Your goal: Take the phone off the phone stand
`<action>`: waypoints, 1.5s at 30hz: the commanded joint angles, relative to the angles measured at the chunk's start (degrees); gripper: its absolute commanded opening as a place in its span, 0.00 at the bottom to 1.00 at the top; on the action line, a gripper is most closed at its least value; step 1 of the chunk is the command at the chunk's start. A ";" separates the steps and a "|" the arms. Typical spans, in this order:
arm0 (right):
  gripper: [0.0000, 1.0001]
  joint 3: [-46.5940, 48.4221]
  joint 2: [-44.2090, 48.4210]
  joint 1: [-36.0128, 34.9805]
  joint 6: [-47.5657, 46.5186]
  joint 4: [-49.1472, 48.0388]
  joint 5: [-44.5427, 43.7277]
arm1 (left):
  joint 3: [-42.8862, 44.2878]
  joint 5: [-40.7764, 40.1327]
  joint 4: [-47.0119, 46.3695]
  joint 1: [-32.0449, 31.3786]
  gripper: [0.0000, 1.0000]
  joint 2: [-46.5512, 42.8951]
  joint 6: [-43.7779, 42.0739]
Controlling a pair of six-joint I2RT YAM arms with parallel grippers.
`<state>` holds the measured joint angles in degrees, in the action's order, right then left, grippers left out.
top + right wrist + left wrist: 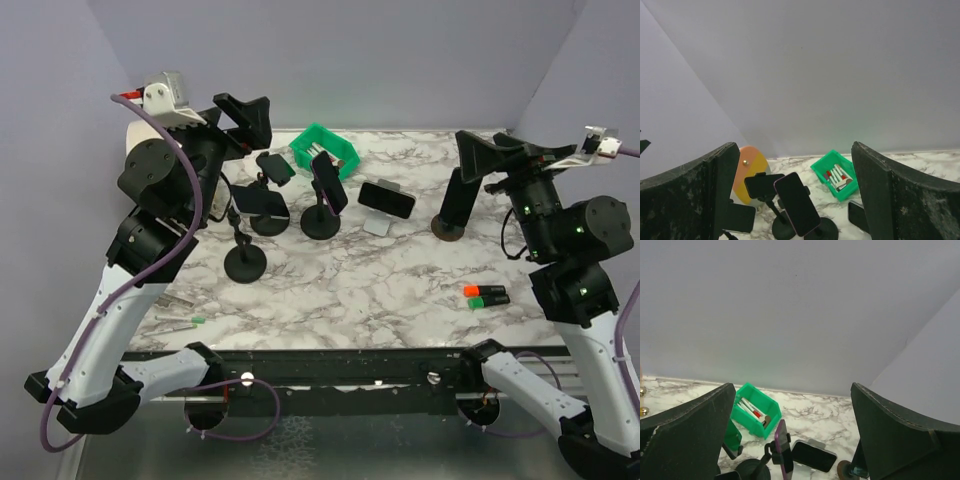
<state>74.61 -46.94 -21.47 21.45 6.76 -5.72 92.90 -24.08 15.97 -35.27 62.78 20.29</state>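
Several dark phones stand on holders at the back of the marble table (340, 290). A purple-edged phone (328, 183) (782, 450) (797, 204) is clamped on a black round-based stand (320, 222). Left of it, two more phones (273, 166) (255, 200) sit on black stands. Another phone (387, 198) (813, 456) leans on a small white stand (378, 224). My left gripper (250, 118) (792, 405) hangs open above the back left, holding nothing. Raised at the back right, my right gripper (497, 158) (795, 150) is also open and touches no phone.
A green bin (325, 150) (752, 410) (836, 175) with markers sits at the back. A black phone on a brown base (448, 228) stands right of the other phones. Orange and green highlighters (487, 295) lie front right. An orange-yellow disc (747, 170) is at the far left.
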 commanded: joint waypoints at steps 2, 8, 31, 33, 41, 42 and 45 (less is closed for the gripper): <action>1.00 -3.98 0.43 -0.67 1.25 -6.05 0.86 | -7.76 5.55 -5.99 0.11 0.99 -3.40 -6.44; 1.00 -3.75 -2.21 -0.76 -1.53 -2.95 1.11 | -19.06 20.57 -13.58 0.11 0.99 -6.74 -13.12; 1.00 -26.41 5.10 -0.72 -4.98 11.11 -28.83 | -44.82 34.73 -32.56 -0.67 0.99 -18.79 -10.33; 1.00 -26.29 1.36 -0.76 -3.75 11.27 -28.53 | -45.06 35.57 -32.99 -0.72 0.99 -18.56 -9.94; 0.99 -24.54 -10.42 0.67 -0.49 4.99 -28.07 | -46.37 34.05 -33.24 -2.57 0.99 -19.73 -11.96; 0.99 -24.17 -11.77 1.12 -0.34 3.87 -28.52 | -46.60 33.54 -33.20 -2.75 0.99 -20.05 -12.29; 0.99 -21.57 -16.48 3.83 0.03 4.35 -29.58 | -46.83 32.74 -33.19 -3.18 0.99 -20.35 -12.60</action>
<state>49.80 -59.53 -20.49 19.94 14.48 -32.93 46.85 9.61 -15.86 -37.69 43.59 8.97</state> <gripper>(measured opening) 0.987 0.988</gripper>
